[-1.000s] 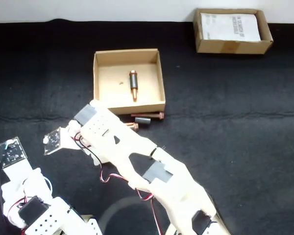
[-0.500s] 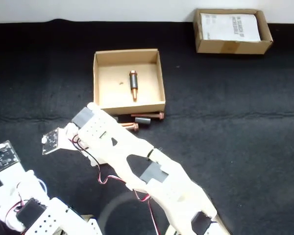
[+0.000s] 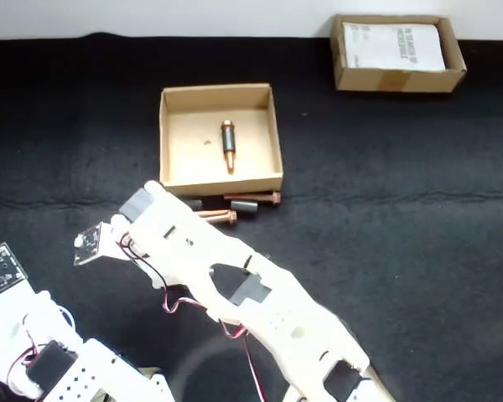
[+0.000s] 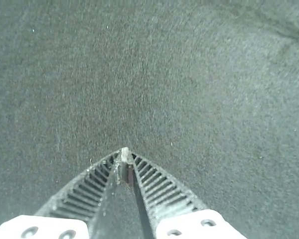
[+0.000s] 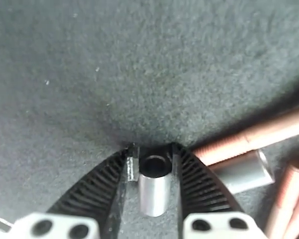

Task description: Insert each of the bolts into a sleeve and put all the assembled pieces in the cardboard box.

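The open cardboard box stands mid-table with one assembled bolt and sleeve lying inside. Just in front of it lie two copper bolts and a dark sleeve. My right arm stretches from the near edge to that spot. In the right wrist view my right gripper is part open around a metal sleeve, its bore showing. A copper bolt and a second sleeve lie right beside it. My left gripper is shut, holding nothing, over bare black cloth.
A second cardboard box with a printed sheet sits at the back right. The left arm is folded at the near left corner. Black cloth covers the table, with open room on the right.
The right arm has lowered its gripper slightly to the table, uncovering more of the loose bolts. The left arm's head has pulled away toward the near left edge.
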